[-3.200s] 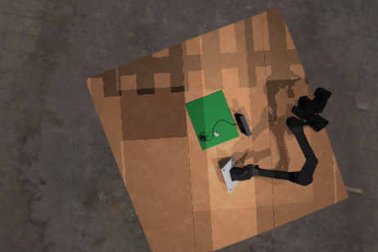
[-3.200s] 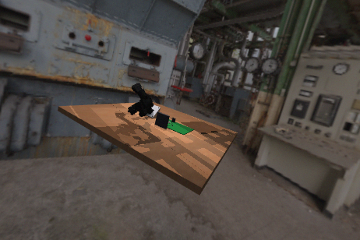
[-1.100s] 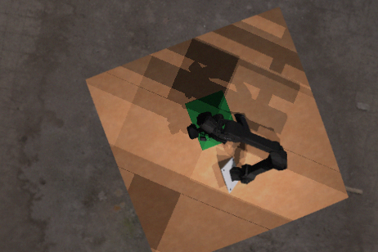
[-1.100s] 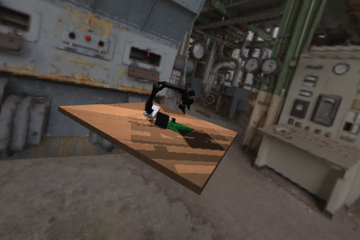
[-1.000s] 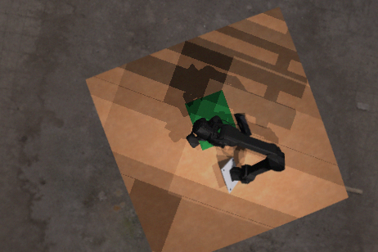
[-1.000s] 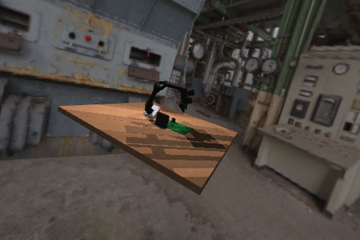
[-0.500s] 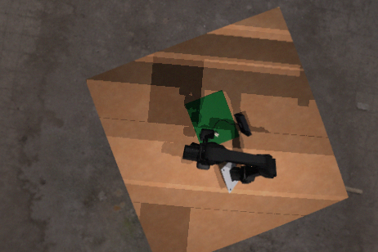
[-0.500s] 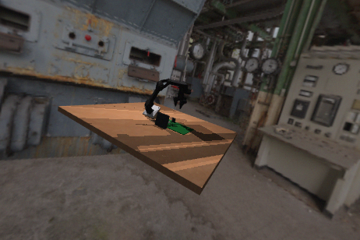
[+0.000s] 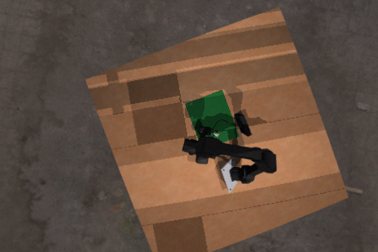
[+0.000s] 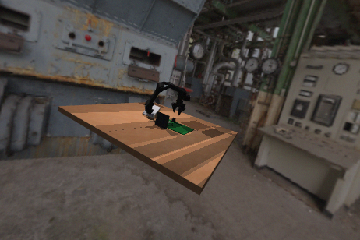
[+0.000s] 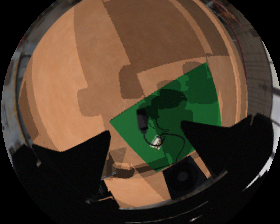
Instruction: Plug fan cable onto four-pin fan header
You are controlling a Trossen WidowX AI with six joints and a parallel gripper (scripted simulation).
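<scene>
The green board (image 9: 213, 106) (image 10: 185, 131) (image 11: 200, 107) lies on the table. The black plug (image 11: 142, 120) (image 10: 174, 119) at the cable's end appears to stand over the board, beside the small whitish header (image 11: 156, 142) (image 9: 216, 134); its pins are too small to make out. The thin cable (image 11: 175, 134) loops past the header to the black fan (image 9: 242, 124) (image 10: 162, 121) (image 11: 184, 176). My gripper (image 9: 202, 145) (image 10: 177, 112) (image 11: 146, 129) is wide open and empty, pointing down above the plug, clear of it. In the top view the arm hides the plug.
The fan stands close beside the board's edge. The arm's pale base plate (image 9: 230, 186) (image 10: 153, 111) is on the wooden table (image 9: 164, 191) (image 10: 128, 135) (image 11: 55, 95). The arm reaches across the board's near side. Dark shadows fall across the table and board.
</scene>
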